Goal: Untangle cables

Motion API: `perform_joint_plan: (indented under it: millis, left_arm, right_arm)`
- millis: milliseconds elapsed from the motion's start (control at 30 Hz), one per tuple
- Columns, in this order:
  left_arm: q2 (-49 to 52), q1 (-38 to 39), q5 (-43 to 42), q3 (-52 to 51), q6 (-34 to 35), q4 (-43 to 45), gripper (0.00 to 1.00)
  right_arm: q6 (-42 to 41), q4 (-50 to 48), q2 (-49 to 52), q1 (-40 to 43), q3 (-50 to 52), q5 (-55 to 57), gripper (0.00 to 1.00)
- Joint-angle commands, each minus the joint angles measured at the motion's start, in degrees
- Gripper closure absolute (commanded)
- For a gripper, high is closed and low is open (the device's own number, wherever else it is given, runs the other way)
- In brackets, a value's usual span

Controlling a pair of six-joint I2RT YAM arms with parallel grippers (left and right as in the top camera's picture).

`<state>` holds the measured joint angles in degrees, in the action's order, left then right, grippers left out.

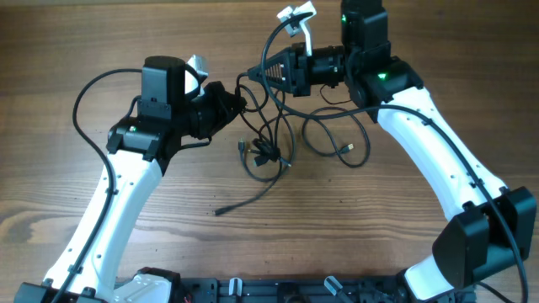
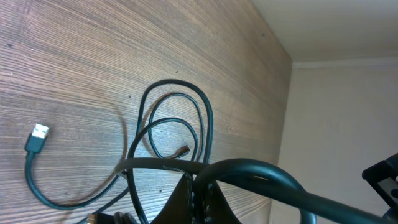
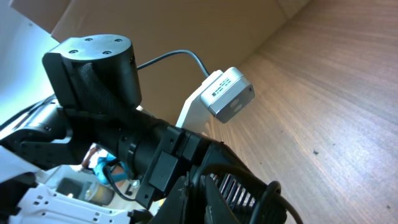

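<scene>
Roughly: one wooden table (image 1: 472, 50), two arms, left gripper (image 1: 238, 103) and right gripper (image 1: 268, 71) both in the cables (image 1: 274, 139), jaw state can't tell; tangle sits mid-table toward far edge, count unclear, loose tail trails toward near edge, no readable text.

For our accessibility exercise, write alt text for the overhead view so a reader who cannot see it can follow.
Two white-and-black robot arms reach inward over a wooden table, the left gripper and right gripper meeting at a tangle of thin black cables. The cables loop loosely across the table's middle, one loose end trailing toward the camera's lower edge.
</scene>
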<state>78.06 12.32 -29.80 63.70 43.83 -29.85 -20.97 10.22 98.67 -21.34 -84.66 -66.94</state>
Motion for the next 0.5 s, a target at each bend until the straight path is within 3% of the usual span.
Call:
perform_joint_plan:
  millis: [0, 233, 333, 467]
  left_arm:
    - [1.0, -0.2, 2.7, -1.6, -0.1, -1.1, 0.96]
    - [1.0, -0.2, 4.7, -1.6, -0.1, -1.7, 0.96]
    - [1.0, -0.2, 10.3, -1.6, 1.3, -4.5, 0.96]
    - [1.0, -0.2, 22.0, -1.6, 7.9, -10.8, 0.96]
  right_arm:
    - [-1.5, -0.9, -2.1, 0.6, -1.6, -3.8, 0.96]
    - [-7.4, -3.4, -2.1, 4.1, -1.6, 2.3, 0.96]
    - [-9.9, -3.3, -2.2, 6.6, -1.6, 6.2, 0.96]
    - [-9.8, 2.3, -2.2, 9.2, -1.6, 16.5, 0.95]
